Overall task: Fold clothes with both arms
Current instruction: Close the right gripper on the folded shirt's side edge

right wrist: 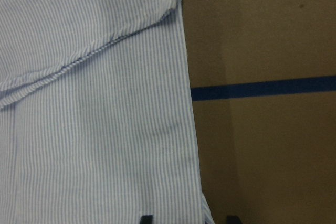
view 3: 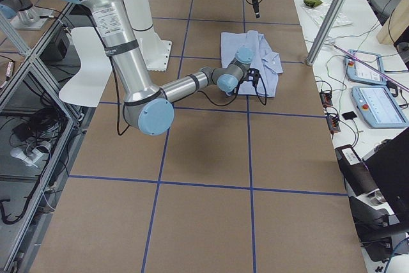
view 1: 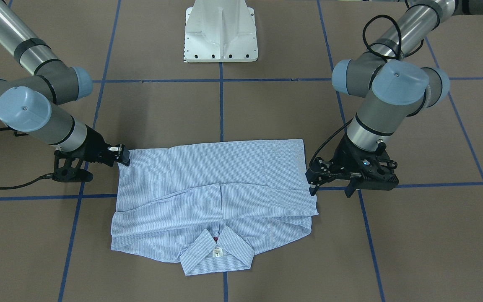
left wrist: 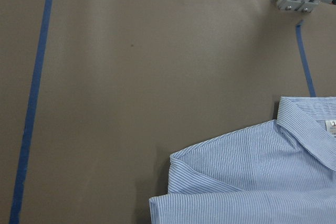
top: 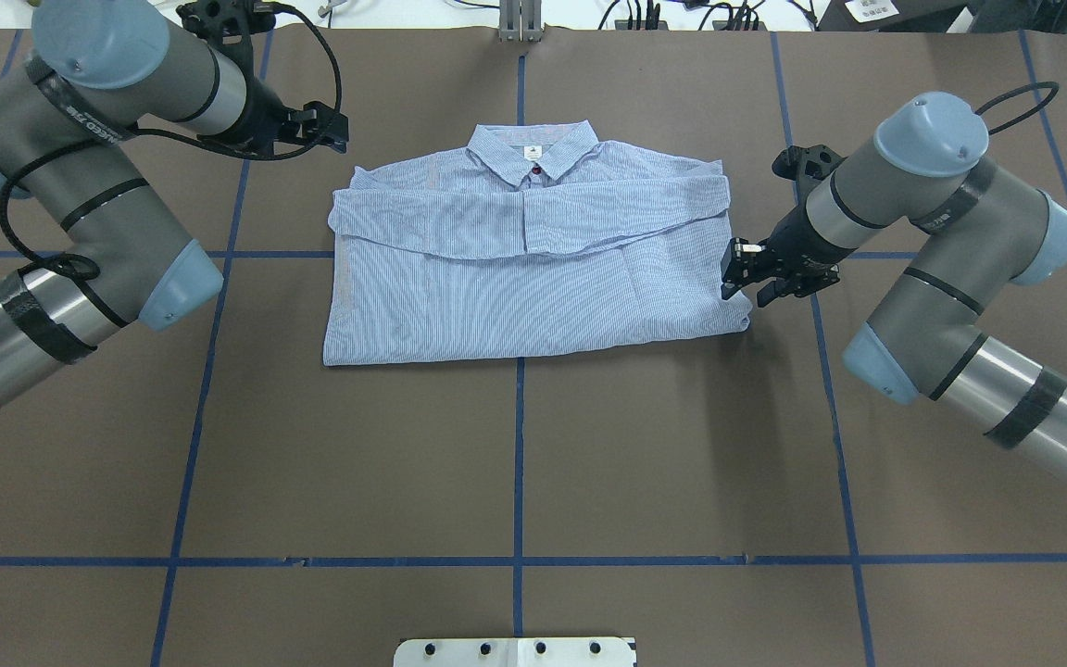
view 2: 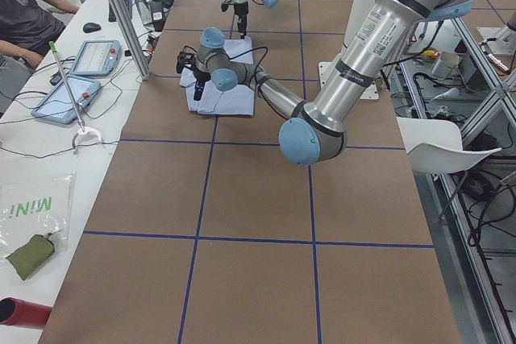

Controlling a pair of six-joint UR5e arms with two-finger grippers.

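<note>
Shirt [view 1: 224, 184] lies folded at frame centre on the bench [view 1: 266, 109] (collar [view 1: 217, 251] toward bottom edge). Right end effector [view 1: 123, 157], jaws parted, straddles its upper-left corner; left end effector [view 1: 330, 190] hangs wide at right.

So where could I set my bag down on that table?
Bare: the wide table stretch between the shirt's collarless edge and the white pedestal base. Crowded: the shirt's two ends, right gripper at one, left gripper beside the other.
</note>
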